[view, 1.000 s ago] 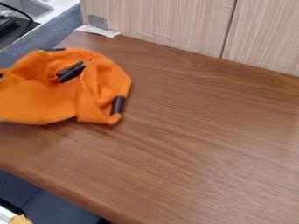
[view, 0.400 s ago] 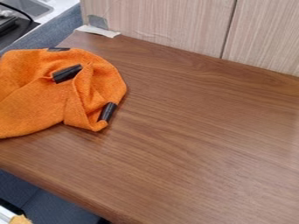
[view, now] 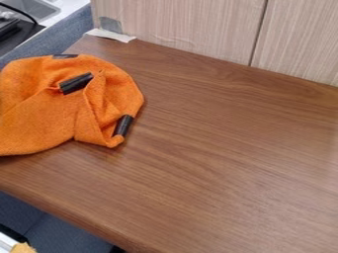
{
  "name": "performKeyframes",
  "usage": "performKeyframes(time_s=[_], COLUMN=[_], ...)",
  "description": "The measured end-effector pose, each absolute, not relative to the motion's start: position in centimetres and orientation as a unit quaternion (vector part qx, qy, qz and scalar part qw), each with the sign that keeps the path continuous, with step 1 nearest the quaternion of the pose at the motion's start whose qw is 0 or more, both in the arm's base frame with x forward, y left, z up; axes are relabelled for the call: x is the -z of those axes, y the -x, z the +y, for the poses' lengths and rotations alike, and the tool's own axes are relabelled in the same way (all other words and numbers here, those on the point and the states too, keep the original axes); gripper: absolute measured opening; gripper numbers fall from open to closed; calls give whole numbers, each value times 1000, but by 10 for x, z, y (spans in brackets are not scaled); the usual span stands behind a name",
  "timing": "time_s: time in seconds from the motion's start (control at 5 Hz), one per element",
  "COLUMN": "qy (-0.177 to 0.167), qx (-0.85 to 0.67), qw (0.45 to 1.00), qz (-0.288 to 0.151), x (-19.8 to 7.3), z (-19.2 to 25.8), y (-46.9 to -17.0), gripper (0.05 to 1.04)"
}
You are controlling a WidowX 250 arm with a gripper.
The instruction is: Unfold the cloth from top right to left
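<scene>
On the left of the table (view: pixel 218 163), the orange cloth (view: pixel 39 116) sits bunched — probably because it is doubled over itself; whether the gripper is clenched or released, one cannot tell.

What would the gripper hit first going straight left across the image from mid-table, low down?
Probably the orange cloth, near its lower black strip; the wood-grain tabletop before it looks free, though cloth height is unclear.

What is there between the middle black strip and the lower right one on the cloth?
In the camera view, folded orange cloth lies between the middle strip and lower right strip.
</scene>
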State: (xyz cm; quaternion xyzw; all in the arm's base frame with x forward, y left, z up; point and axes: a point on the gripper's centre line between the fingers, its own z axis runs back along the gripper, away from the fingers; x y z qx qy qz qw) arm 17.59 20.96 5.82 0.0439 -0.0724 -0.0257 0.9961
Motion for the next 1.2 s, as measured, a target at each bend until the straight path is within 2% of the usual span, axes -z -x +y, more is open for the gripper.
performKeyframes(time_s=[0.2,0.4,1.2], qy=[-48,-51,-27], qx=[51,87,140], qw=[994,989,973], qz=[-87,-108,-179], x=[-69,-83,-139], z=[203,192,172], y=[-183,-192,-203], gripper=[1001,1003,999])
